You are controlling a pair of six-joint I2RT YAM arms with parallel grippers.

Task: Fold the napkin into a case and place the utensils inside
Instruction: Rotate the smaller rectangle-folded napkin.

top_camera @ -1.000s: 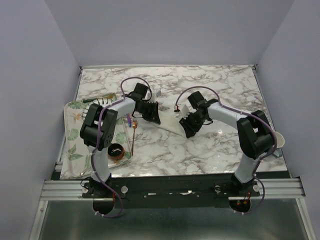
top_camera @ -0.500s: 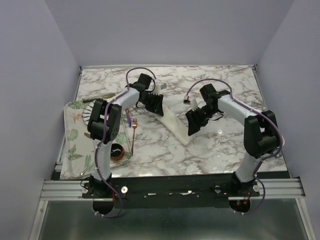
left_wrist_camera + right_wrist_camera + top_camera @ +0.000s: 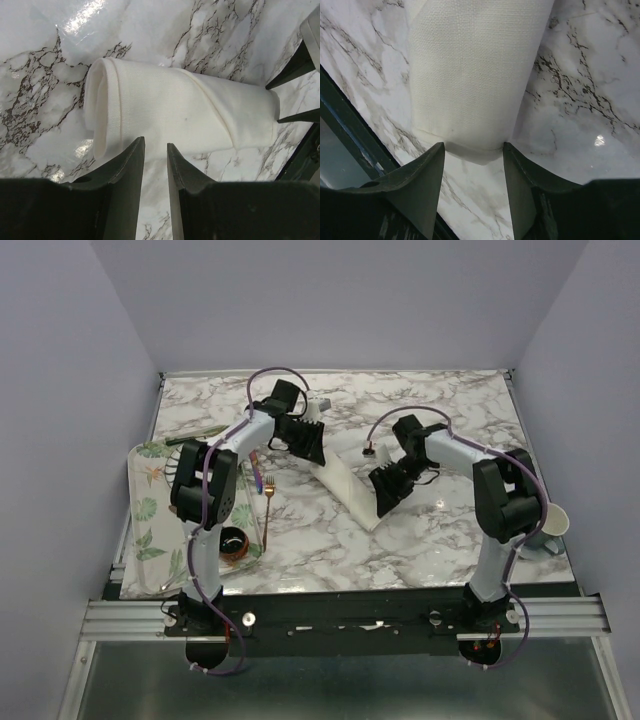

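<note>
The napkin [image 3: 340, 480] lies on the marble table as a narrow, long cream case, running diagonally between my two grippers. In the left wrist view its rolled end [image 3: 102, 110] sits just beyond my left gripper [image 3: 156, 145], whose jaws stand a little apart with nothing between them. My right gripper [image 3: 473, 146] is open at the other end of the napkin [image 3: 470, 65], its fingertips level with the cloth's corners but not holding it. A copper-gold fork [image 3: 268, 502] and a slim purple utensil [image 3: 259, 480] lie left of the napkin.
A leaf-patterned tray [image 3: 148, 510] sits at the left edge, with a small dark bowl [image 3: 233, 542] at its near corner. A thin green-gold utensil [image 3: 200, 435] lies behind the tray. A paper cup [image 3: 553, 525] stands at the right edge.
Both grippers opened and let go of the cloth. The left arm moved slightly toward the back and the right barely moved, the napkin remaining a long strip on the table.
</note>
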